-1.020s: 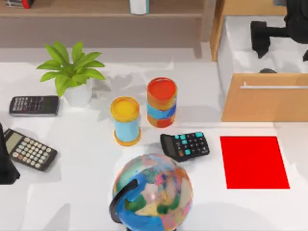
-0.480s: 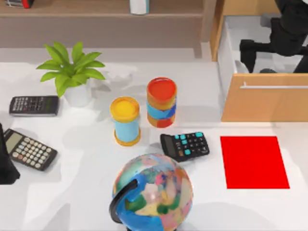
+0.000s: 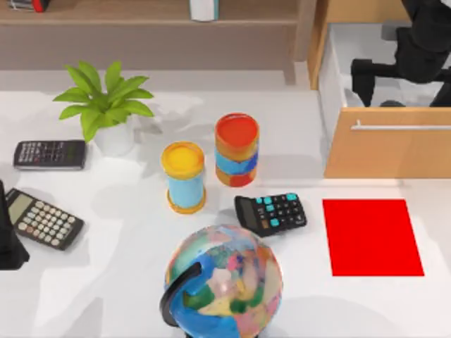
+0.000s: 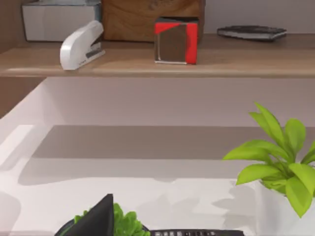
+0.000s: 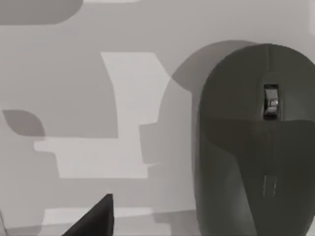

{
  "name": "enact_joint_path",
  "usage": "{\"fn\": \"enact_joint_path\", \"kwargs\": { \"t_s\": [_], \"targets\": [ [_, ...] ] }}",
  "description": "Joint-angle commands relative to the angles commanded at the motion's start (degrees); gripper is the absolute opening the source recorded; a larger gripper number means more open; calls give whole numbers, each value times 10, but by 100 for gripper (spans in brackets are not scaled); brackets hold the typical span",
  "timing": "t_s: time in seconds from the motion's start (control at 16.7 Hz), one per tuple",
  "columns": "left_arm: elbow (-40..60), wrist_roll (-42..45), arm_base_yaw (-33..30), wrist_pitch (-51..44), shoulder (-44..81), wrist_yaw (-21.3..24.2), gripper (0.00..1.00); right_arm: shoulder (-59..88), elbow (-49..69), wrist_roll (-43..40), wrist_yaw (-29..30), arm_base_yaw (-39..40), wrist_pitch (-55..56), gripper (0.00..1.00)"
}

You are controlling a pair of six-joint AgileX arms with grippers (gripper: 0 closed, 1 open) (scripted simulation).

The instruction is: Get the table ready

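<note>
Our right claw (image 3: 363, 77) hangs over the dark grey computer mouse (image 5: 253, 142) in the open wooden drawer (image 3: 384, 151); grip unclear. The flat red mat (image 3: 371, 236) on the white surface (image 3: 127, 282) waits bare.

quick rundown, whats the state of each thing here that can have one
drawer: pulled open
computer mouse: lying in the drawer, not gripped
right gripper: above the open drawer
left gripper: parked at the table's left edge
globe: upright on its stand
red mat: bare
two cylinders: upright
potted plant: upright
</note>
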Motion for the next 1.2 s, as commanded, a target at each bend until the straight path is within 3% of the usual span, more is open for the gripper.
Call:
{"fn": "enact_joint_path", "kwargs": {
  "t_s": [1.08,1.2],
  "targets": [
    [0,0,0,0,0,0,100,20,-27,-1,0,-3,47,100],
    [0,0,0,0,0,0,100,20,-27,-1,0,-3,47,85]
  ]
}}
